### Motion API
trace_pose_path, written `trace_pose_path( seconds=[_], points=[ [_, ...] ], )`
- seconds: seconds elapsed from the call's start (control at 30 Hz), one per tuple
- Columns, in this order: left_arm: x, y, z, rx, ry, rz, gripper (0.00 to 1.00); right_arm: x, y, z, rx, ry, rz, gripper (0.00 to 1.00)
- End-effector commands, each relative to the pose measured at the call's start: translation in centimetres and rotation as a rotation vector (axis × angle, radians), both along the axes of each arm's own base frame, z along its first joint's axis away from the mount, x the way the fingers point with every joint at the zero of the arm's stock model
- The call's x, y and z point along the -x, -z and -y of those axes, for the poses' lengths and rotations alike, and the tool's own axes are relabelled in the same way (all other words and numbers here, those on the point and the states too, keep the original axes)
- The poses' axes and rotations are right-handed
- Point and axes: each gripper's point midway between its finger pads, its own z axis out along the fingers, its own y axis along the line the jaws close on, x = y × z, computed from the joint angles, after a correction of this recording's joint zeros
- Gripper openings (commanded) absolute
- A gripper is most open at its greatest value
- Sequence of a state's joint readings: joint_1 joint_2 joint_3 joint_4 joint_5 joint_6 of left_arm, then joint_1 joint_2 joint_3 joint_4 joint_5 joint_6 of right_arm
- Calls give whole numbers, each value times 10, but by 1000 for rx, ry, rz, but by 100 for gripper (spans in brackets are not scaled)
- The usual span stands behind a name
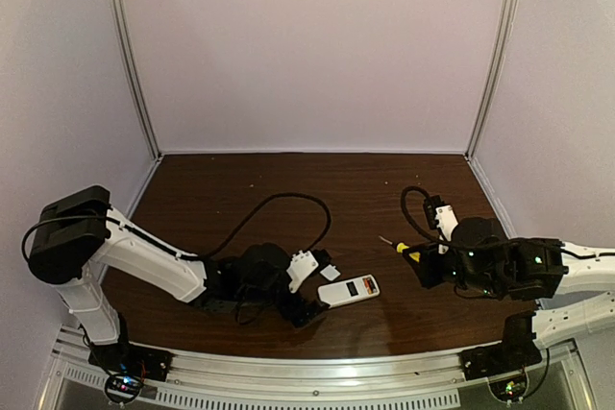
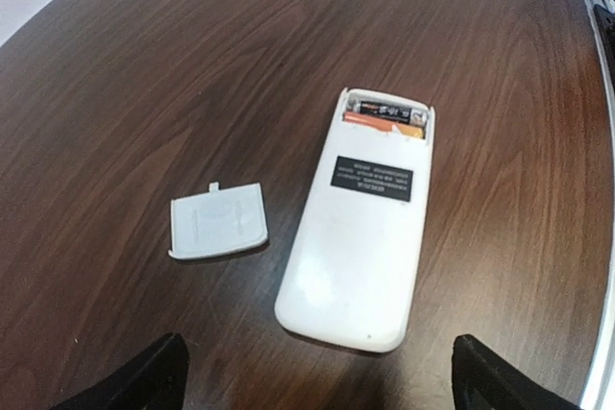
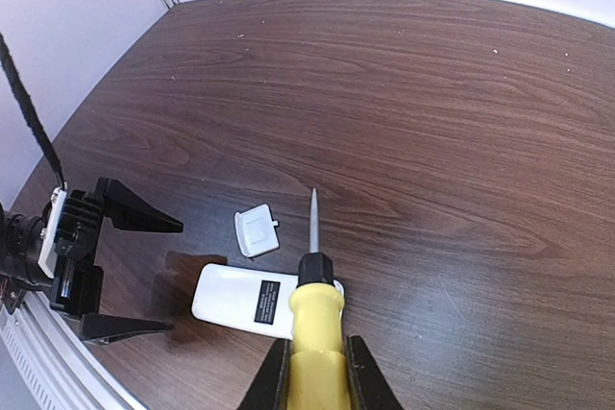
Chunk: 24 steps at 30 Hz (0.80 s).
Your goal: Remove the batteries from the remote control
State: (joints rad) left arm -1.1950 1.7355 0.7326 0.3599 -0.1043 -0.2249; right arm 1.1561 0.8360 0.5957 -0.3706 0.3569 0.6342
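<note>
The white remote control [image 2: 360, 237] lies back-up on the table, its battery bay open at the far end. Two batteries sit in the bay, a dark one [image 2: 382, 108] and an orange one [image 2: 386, 123] beside it. My left gripper [image 2: 317, 393] is open and empty, its fingertips [image 2: 144, 386] on either side just short of the remote's near end. The remote also shows in the top view [image 1: 349, 290] and the right wrist view [image 3: 245, 300]. My right gripper [image 3: 315, 376] is shut on the yellow-handled screwdriver [image 3: 315, 319], held above the table to the right of the remote.
The small white battery cover [image 2: 218, 223] lies flat just left of the remote, also seen in the right wrist view [image 3: 256, 231]. The left arm's own black cable [image 1: 279, 204] arches above the table to its gripper. White walls enclose the brown table [image 1: 288, 180].
</note>
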Motion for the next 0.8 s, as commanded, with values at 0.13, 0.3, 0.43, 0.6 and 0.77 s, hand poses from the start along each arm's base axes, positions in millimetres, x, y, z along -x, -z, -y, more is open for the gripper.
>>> trace_pose_path(
  seconds=[0.13,0.3,0.43,0.6,0.77],
  points=[
    [12,6,23,-7,234,159,97,-1,5,4,20,13,7,0],
    [19,13,33,13,329,137,97,0,7,4,18,9,2,0],
    [14,21,35,25,356,98,97,0,7,6,15,12,4,0],
    [8,24,37,56,370,54,95,1,8,8,12,14,4,0],
    [3,27,39,74,362,23,94,2,10,10,11,15,2,0]
  ],
)
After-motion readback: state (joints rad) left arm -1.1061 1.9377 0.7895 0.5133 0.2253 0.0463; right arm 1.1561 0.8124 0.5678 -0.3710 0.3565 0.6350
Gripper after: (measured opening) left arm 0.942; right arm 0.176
